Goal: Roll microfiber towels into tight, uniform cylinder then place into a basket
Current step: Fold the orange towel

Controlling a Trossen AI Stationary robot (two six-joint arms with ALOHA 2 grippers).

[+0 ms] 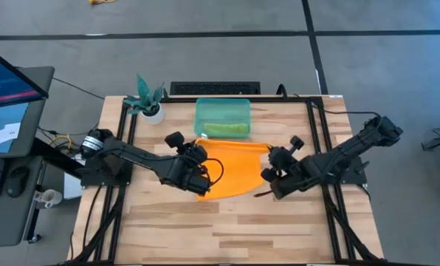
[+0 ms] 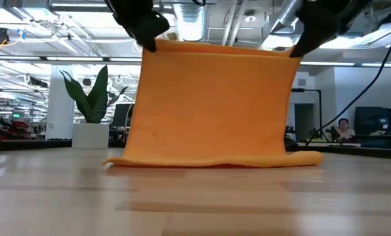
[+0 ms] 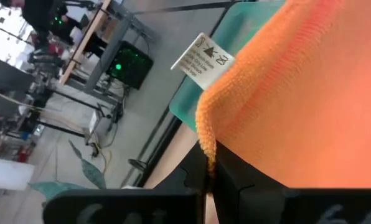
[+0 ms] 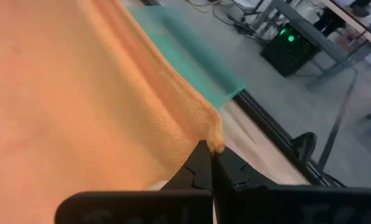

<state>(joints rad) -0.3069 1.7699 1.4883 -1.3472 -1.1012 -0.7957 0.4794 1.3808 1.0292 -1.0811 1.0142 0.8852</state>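
Holding a bright orange microfiber towel [image 2: 212,105] up by its two top corners, both arms keep it hanging as a flat sheet; its bottom hem rests on the pale wooden table [image 1: 227,229]. Left gripper [image 1: 198,164], fingers clamped together on one corner beside the white care label [image 3: 203,60]. Right gripper [image 1: 273,177], fingers pinched shut on the opposite corner, seen plainly in its wrist view [image 4: 211,163]. The two stand well apart, which stretches the top edge nearly straight. Likely reason: spread the cloth and smooth it before laying it down flat for rolling. From above, taking the table's centre as the dial, the towel sits just toward 12 o'clock, touching or overlapping the near wall of a small rectangular translucent teal plastic basket [image 1: 222,105] farther toward 12. Inside the basket lies a lime-green towel [image 1: 226,129], apparently rolled already. A white pot with a teal plant [image 1: 148,101] stands at about 10 o'clock, clear of the work. Judgement: first cloth stowed, second not yet rolled.
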